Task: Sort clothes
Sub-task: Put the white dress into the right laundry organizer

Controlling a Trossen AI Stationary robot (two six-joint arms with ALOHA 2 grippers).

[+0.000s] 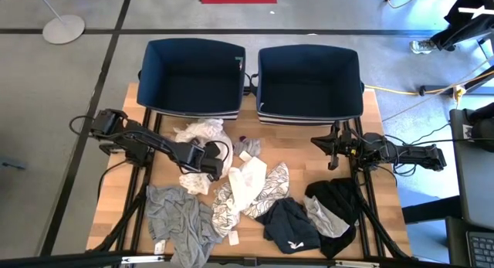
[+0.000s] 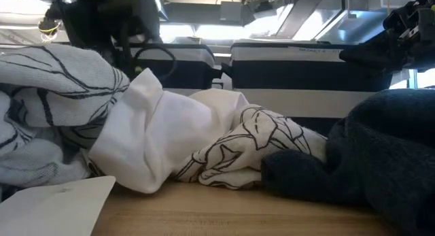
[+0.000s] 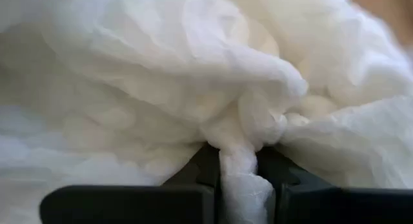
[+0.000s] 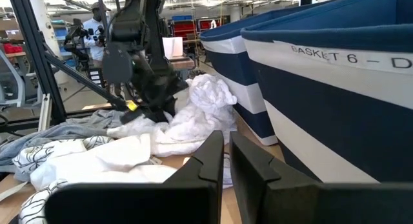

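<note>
Clothes lie loose on the wooden table in front of two navy bins. My left gripper (image 1: pixel 210 169) is shut on a white garment (image 1: pixel 194 181) at the table's left middle. Another crumpled white garment (image 1: pixel 202 130) lies just to its right, toward the near edge. To the right lie a white garment with a grey pattern (image 1: pixel 258 187), a navy one (image 1: pixel 289 228) and a black one (image 1: pixel 336 197); a grey one (image 1: pixel 181 222) is at the near left. My right gripper (image 1: pixel 333 148) waits shut and level at the table's right, touching nothing. My left gripper pinches a bunched, rope-like fold of the white garment (image 3: pixel 237 161) between its two fingers (image 3: pixel 205 167). The fingers slant down onto it from the table's left. The rest of the cloth billows out slack beyond the fingertips; its lower part lies among the clothes on the table.
The left bin (image 1: pixel 193 106) and right bin (image 1: pixel 309 112) stand side by side along the far edge, both open at the top. A small grey sock (image 1: pixel 247 148) lies near the table's middle. A white tag (image 2: pixel 54 202) lies at the near edge.
</note>
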